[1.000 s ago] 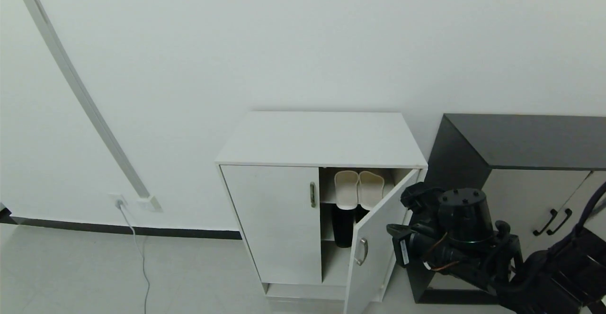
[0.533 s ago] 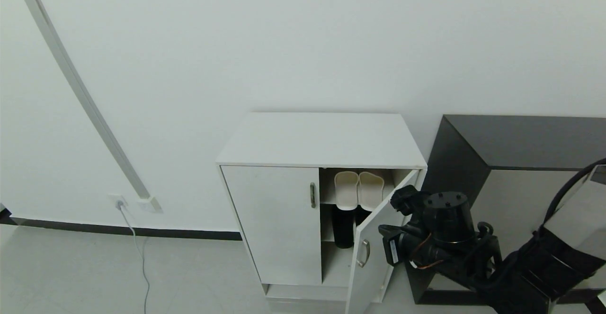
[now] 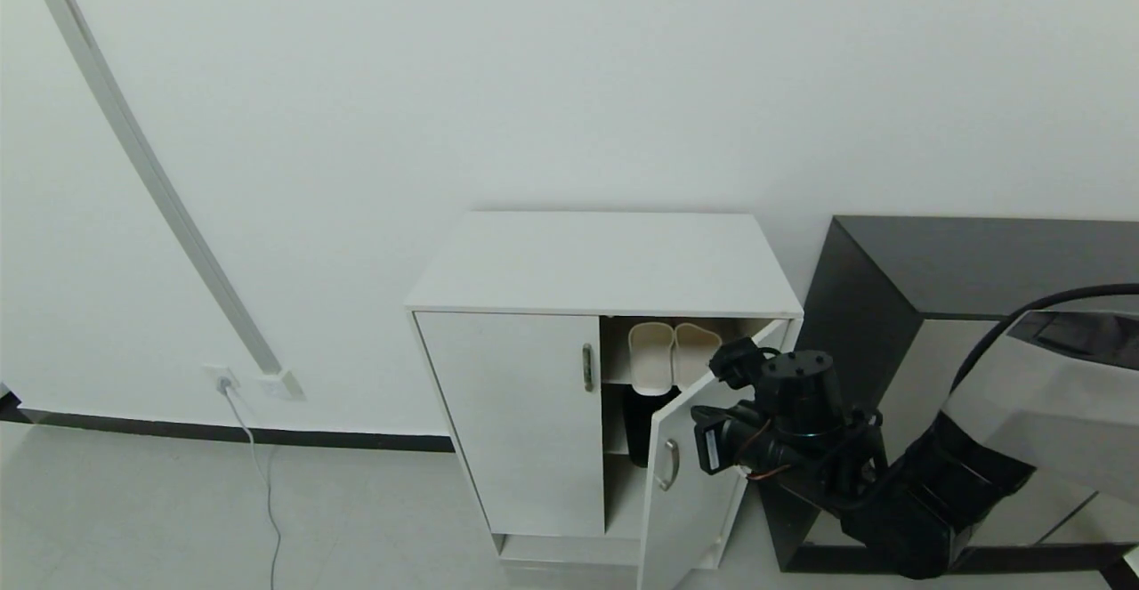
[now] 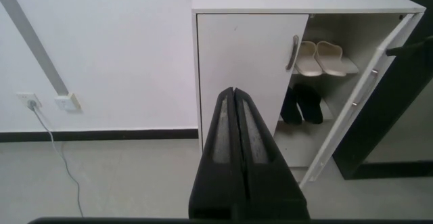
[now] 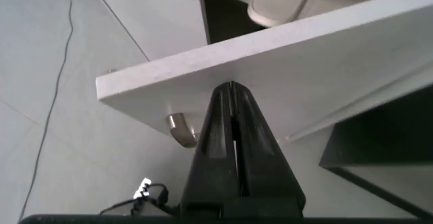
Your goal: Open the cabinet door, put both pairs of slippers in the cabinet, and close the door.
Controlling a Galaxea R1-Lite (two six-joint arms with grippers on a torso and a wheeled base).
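Your right gripper [image 5: 232,88] at the half-open white cabinet door [image 3: 690,483].
Fingers [image 5: 218,119] closed, empty; the door's outer face lies directly ahead of their tips.

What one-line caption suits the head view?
Right gripper at the half-open cabinet door; cream slippers and black slippers shelved inside.

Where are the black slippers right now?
In the head view, the black slippers sit inside the cabinet, in its right half, just below the cream slippers.
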